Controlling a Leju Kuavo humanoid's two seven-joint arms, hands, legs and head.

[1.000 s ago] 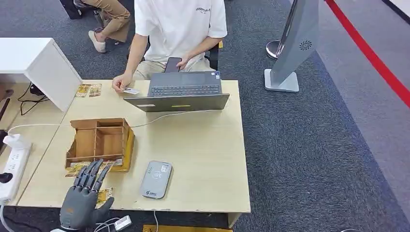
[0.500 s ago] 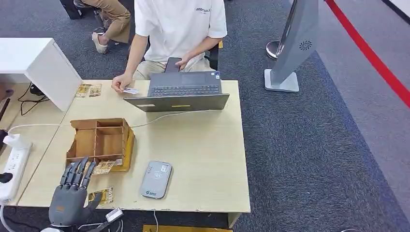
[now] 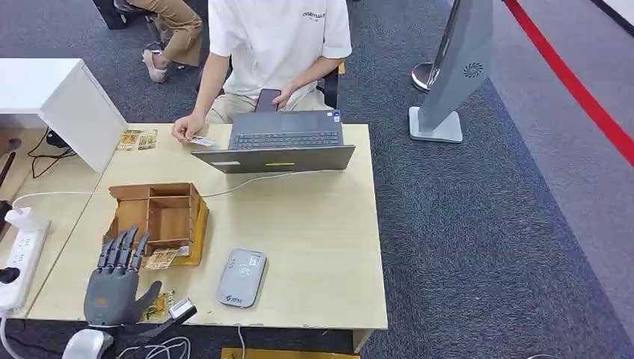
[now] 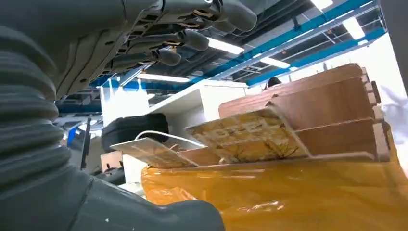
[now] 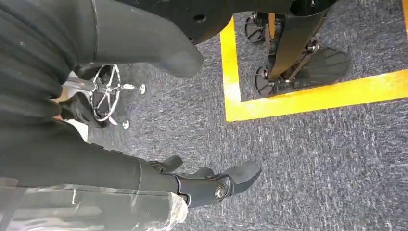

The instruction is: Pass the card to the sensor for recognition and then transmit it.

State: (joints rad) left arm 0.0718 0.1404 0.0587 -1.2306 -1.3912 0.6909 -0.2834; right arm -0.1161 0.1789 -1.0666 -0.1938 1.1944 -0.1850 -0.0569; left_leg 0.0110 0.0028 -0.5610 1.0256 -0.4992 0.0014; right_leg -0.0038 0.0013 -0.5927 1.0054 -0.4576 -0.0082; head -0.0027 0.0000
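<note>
My left hand (image 3: pixel 114 283) hovers over the table's near left corner, fingers spread and pointing at the wooden box (image 3: pixel 153 213), holding nothing. A patterned card (image 3: pixel 159 304) lies on the table beside its thumb. Two more cards (image 3: pixel 161 258) lean out of the box's front slot; the left wrist view shows both cards (image 4: pixel 243 134) close ahead of the fingers (image 4: pixel 192 38), above yellow film. The grey card sensor (image 3: pixel 241 277) lies flat to the right of the box. My right hand (image 5: pixel 159 178) hangs over carpet, its fingers apart and bare.
An open laptop (image 3: pixel 278 143) stands at the far edge, its cable running to the left. A person seated behind it holds a small card (image 3: pixel 200 140) on the table and a phone (image 3: pixel 267 99). More cards (image 3: pixel 137 139) lie far left. A power strip (image 3: pixel 19 262) sits left.
My left hand drew back and left, then moved forward toward the box. The card by the table's edge is still partly covered by the thumb. The person has barely moved.
</note>
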